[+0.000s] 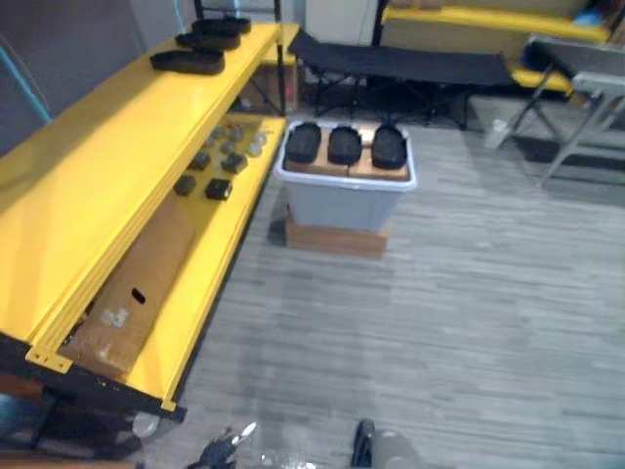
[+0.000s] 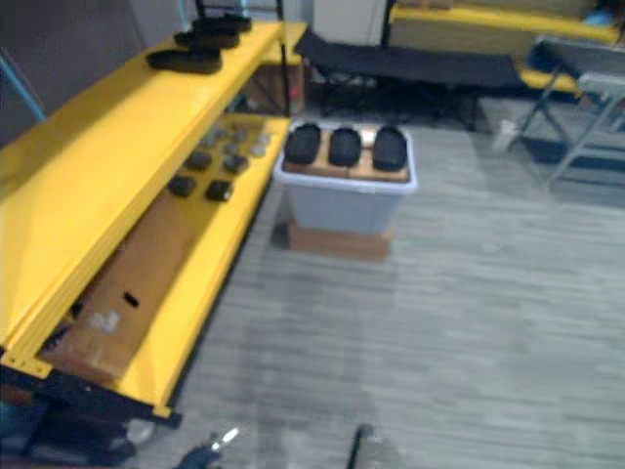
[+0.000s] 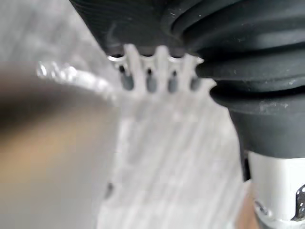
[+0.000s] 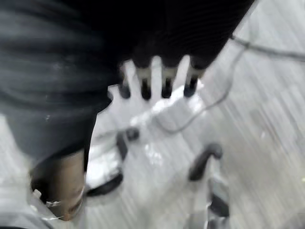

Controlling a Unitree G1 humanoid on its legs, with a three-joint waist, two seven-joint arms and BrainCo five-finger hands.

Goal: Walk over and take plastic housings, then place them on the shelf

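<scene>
Left hand (image 3: 136, 67) and right hand (image 4: 165, 78) hang loose and empty, as the plastic housings (image 1: 344, 145) lie well ahead atop the grey bin (image 1: 342, 203), beside the yellow shelf (image 1: 117, 166).

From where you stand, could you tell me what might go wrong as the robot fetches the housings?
The three housings lie loose on cardboard atop the bin, so a clumsy grab could knock one off. The bin itself stands on a box and might tip if bumped.
</scene>
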